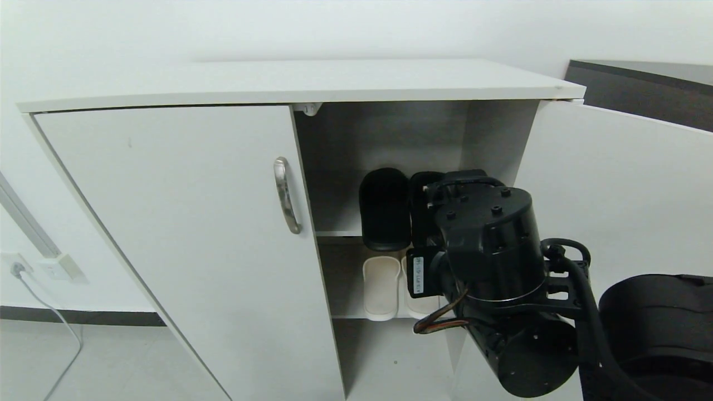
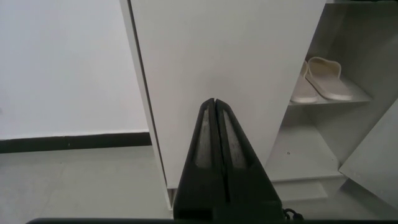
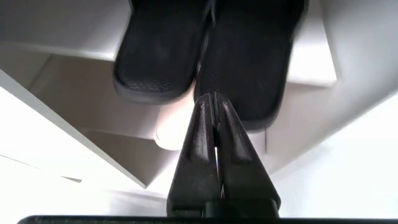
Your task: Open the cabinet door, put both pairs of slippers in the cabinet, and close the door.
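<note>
The cabinet point(image 1: 334, 78) is standing against the wall, its left door point(image 1: 184, 234) sitting shut and its right door point(image 1: 613, 189) standing wide open to the right. The black slippers point(image 1: 384, 209) are lying side by side on the upper shelf point(image 1: 337, 231), and the cream slippers point(image 1: 381, 287) are resting side by side on the lower shelf point(image 1: 348, 312). The right gripper point(image 3: 216, 102) is hovering just before the black slippers' near ends, its fingers pressing together on nothing. The left gripper point(image 2: 214, 102) is hanging low before the left door, its fingers likewise pressing together, gripping nothing.
</note>
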Available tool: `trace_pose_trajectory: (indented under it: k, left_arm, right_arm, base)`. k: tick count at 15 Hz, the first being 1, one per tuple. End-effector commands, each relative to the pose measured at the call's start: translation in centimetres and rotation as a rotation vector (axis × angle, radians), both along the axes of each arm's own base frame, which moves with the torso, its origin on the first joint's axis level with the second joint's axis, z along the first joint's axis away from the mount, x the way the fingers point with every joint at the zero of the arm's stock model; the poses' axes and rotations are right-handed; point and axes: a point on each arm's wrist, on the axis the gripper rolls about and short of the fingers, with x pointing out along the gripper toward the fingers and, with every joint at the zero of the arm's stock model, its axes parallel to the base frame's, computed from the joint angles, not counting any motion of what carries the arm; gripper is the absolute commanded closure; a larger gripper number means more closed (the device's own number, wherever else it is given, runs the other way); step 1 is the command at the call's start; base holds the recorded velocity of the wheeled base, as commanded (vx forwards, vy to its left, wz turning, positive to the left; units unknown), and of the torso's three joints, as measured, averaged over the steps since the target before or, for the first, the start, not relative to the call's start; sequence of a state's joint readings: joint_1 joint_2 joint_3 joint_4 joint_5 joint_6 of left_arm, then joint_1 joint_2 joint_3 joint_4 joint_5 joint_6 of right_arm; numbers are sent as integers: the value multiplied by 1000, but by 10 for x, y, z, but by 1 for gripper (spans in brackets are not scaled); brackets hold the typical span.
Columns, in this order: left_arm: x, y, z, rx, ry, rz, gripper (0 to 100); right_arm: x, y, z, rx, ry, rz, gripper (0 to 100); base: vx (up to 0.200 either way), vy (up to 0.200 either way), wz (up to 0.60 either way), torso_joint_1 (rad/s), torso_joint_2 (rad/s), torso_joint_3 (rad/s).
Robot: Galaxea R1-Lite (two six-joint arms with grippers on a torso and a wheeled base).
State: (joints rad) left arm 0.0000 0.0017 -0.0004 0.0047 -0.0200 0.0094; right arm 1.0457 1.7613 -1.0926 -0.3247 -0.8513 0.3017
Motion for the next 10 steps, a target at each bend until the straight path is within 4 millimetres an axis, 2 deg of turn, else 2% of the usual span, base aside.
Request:
trace_pose_trajectory:
  k: [1,4,10]
  left_arm:
    - [0,0,0,0,0,0,100]
    - [0,0,0,0,-1,0,100]
    - [0,0,0,0,-1,0,100]
  right_arm:
    - [0,2,-3,-7,5,1,100]
    - [1,2,-6,-8,8,1,100]
    - [21,2,-28,-12,27,-14,100]
  base:
    - [-200,0,0,7,-2,7]
    - [-200,0,0,-4,-1,4]
    - [-200,0,0,2,2,2]
